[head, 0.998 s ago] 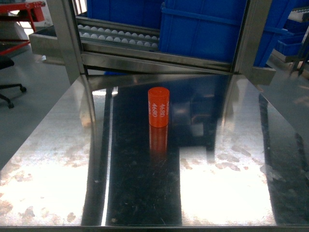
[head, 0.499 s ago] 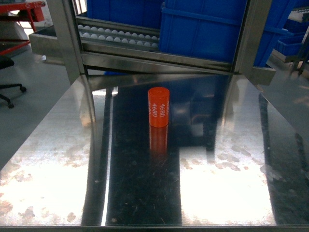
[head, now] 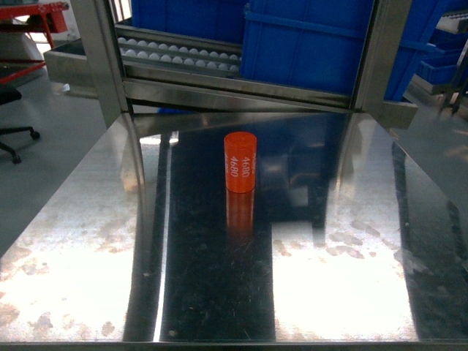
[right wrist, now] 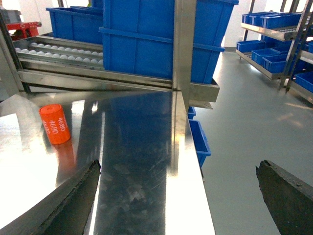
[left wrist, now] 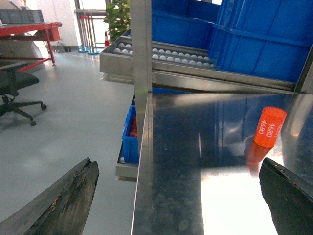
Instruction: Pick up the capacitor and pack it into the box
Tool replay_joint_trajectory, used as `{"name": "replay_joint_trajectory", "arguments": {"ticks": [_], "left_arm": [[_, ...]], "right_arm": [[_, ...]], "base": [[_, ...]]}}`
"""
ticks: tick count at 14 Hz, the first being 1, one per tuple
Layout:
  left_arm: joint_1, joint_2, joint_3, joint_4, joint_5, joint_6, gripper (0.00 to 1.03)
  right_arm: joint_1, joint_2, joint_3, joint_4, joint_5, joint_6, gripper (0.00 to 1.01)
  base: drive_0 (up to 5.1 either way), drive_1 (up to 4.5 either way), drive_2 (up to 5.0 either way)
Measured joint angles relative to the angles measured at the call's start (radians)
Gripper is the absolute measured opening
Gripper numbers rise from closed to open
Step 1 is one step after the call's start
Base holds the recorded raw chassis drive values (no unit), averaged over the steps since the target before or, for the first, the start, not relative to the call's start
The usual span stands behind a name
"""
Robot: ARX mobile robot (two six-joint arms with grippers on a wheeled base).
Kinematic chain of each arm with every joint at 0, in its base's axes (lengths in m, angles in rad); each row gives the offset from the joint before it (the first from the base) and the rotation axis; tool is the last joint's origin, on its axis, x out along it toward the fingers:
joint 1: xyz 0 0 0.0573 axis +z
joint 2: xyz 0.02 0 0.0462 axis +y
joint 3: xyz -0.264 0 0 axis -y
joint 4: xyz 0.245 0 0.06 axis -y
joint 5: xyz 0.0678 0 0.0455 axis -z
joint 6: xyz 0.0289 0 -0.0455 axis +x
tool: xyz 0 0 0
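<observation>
My left fingers (left wrist: 176, 196) hang spread wide at the left edge of the bench (head: 88, 219), holding nothing; my right fingers (right wrist: 181, 196) hang equally spread at its right edge. The orange capacitor (head: 240, 161) stands upright ahead between them, bare steel all around it.

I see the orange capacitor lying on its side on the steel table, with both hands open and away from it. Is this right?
Not quite. In the head view the orange capacitor stands upright on the steel table; it is not lying down. Both wrist views show open hands, away from it.
</observation>
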Motion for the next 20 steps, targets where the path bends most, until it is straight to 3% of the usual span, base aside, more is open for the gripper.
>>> {"name": "replay_joint_trajectory", "arguments": {"ticks": [13,15,17,18,20], "left_arm": [[0.000,0.000,0.000,0.000,0.000,0.000,0.98],[-0.106,0.128,0.071,-0.205,-0.175,0.005,0.98],[-0.099,0.203,0.071,-0.115,-0.212,-0.005,0.98],[-0.102,0.286,0.071,-0.030,-0.201,-0.014,0.98],[-0.113,0.651,0.118,0.318,-0.122,-0.020,0.98]], "right_arm": [[0.000,0.000,0.000,0.000,0.000,0.000,0.98],[0.000,0.000,0.000,0.000,0.000,0.000,0.98],[0.000,0.000,0.000,-0.001,0.000,0.000,0.98],[0.000,0.000,0.000,0.000,0.000,0.000,0.98],[0.000,0.000,0.000,0.000,0.000,0.000,0.98]], "base": [[0.0,0.00,0.0],[0.0,0.00,0.0],[0.0,0.00,0.0],[0.0,0.00,0.0],[0.0,0.00,0.0]]}}
